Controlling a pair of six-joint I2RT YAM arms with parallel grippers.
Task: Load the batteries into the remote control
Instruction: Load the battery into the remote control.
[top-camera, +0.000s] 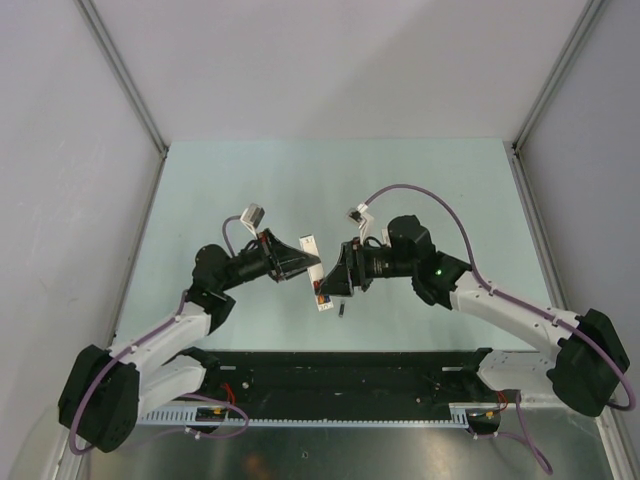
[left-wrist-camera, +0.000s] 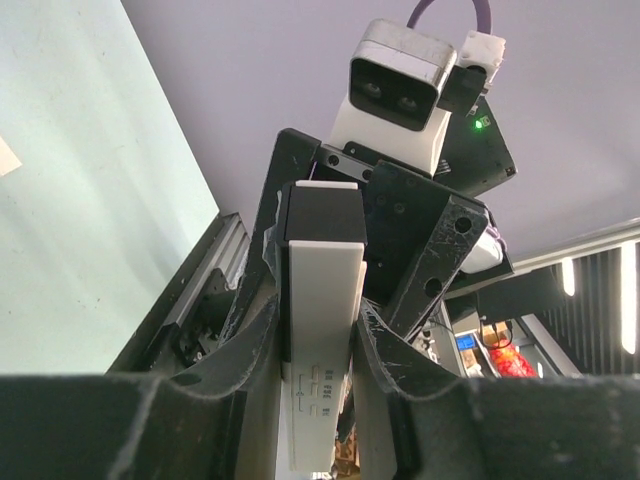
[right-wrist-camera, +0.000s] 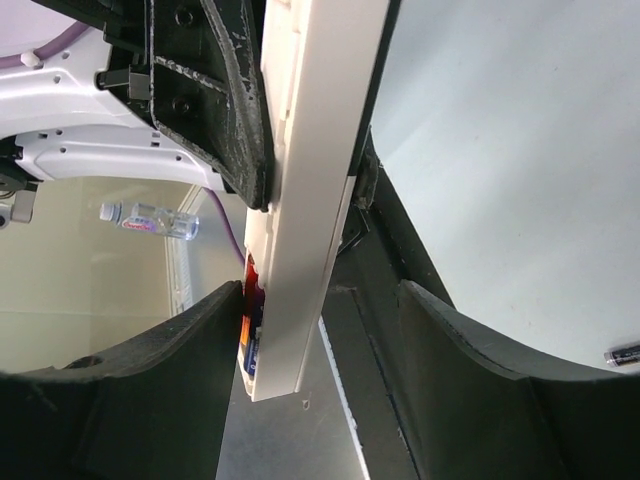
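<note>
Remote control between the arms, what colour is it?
The remote control is white with a black end, clearest in the left wrist view.

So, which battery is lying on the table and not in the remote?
The black battery: it lies alone on the table, while a red one sits inside the remote.

Counter (top-camera: 250, 190) — pale green, matte, boxed in by grey wall panels (top-camera: 330, 60) on aluminium posts (top-camera: 125, 80). Black rail (top-camera: 350, 372) along the near edge, with a white slotted cable tray (top-camera: 330, 422) just beside it and then bare metal sheet (top-camera: 330, 458). Right wrist view: clear plastic bottle (right-wrist-camera: 150, 219), far background. Left wrist view — strip lights (left-wrist-camera: 628, 300), distant.
</note>
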